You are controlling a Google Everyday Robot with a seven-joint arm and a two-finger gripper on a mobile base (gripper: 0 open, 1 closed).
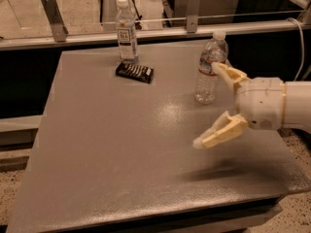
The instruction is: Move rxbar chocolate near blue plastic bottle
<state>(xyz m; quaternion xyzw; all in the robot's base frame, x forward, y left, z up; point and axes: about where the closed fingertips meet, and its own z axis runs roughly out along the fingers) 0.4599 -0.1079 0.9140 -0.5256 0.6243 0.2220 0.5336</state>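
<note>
Gripper (pixel 206 105): wide open, empty, over the right side of the table (pixel 97 154), well apart from the snack bar (pixel 134 72). Snack bar: flat, light, glossy, probably slippery; best pinched across its narrow width.

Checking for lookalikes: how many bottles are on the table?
2: blue plastic bottle at far edge; ribbed bottle at right, by the open gripper. None seem hidden.

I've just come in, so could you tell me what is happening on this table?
The robot's gripper hangs open and empty over the right side of the table, next to a ribbed bottle. The rxbar chocolate lies flat at the back, close beside the upright blue plastic bottle. The bar looks already placed.
</note>
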